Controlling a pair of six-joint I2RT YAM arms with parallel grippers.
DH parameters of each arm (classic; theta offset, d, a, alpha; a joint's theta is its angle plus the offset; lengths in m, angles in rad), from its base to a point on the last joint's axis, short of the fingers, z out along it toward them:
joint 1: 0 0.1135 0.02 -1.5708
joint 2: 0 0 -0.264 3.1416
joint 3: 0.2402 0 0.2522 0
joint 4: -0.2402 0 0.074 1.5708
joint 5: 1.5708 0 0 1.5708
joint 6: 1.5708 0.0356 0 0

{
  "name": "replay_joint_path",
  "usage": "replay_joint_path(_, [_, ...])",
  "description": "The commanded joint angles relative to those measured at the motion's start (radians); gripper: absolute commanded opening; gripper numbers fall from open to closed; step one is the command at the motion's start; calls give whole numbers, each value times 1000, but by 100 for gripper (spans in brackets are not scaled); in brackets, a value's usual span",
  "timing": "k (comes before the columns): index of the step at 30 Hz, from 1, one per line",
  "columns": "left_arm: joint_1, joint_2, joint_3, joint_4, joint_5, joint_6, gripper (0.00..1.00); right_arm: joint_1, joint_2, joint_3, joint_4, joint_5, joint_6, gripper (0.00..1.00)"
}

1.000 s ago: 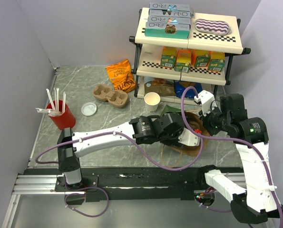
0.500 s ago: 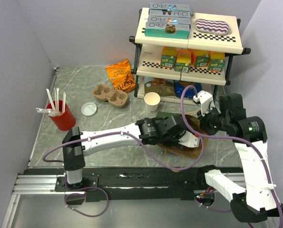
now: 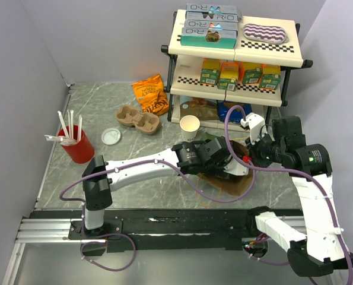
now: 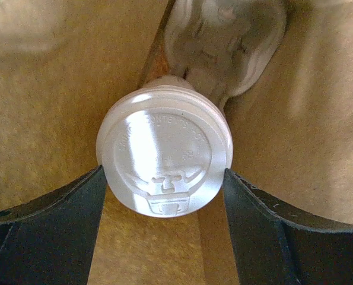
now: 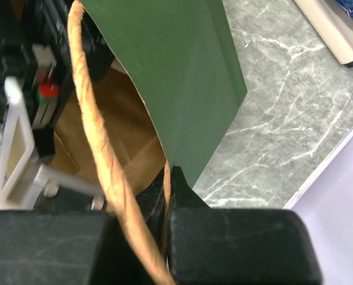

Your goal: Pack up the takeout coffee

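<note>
The takeout coffee (image 4: 164, 155) fills the left wrist view: I look down on its round white sip lid, with the brown inside of the paper bag (image 4: 51, 101) all around it. My left gripper (image 4: 164, 173) stands wide, with both black fingers (image 4: 51, 219) pressed against the lid's sides. From above, the left gripper (image 3: 228, 161) is reaching into the bag (image 3: 232, 185), and the cup itself is hidden. My right gripper (image 5: 167, 178) is shut on the bag's rim (image 5: 176, 89), green outside, beside its twisted paper handle (image 5: 96, 136). It holds the mouth up at the right gripper (image 3: 251, 154).
A lidless cream cup (image 3: 190, 127) stands just behind the bag. A brown pulp carrier (image 3: 137, 119), a loose white lid (image 3: 111, 136), a red cup of straws (image 3: 75, 143) and an orange snack bag (image 3: 151, 94) lie left. A stocked shelf rack (image 3: 235, 56) stands at the back right. Something white and blurred (image 4: 223, 41) lies deeper in the bag.
My left arm has reached down and slightly away, carrying its gripper and the cup deeper into the bag. The right gripper has held the bag's rim almost still.
</note>
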Motion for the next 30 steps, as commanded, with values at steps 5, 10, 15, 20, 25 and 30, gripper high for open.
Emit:
replay_joint_path(5, [22,-32,-4,-51,-24,-59,1,4,-9,-5,-3,2,22,0])
replay_joint_path(10, [22,-50,-2,-53,15,-75,1,5,4,-15,5,8,24,0])
replay_joint_path(15, [22,-78,15,-50,98,-90,1,2,10,-15,11,7,27,0])
replay_joint_path(20, [22,-91,32,-80,132,-102,1,2,19,-12,17,5,27,0])
replay_joint_path(25, [22,-93,12,-102,76,-81,1,4,16,-12,17,7,27,0])
replay_joint_path(30, [22,-79,13,-107,22,-38,1,1,16,-6,11,5,22,0])
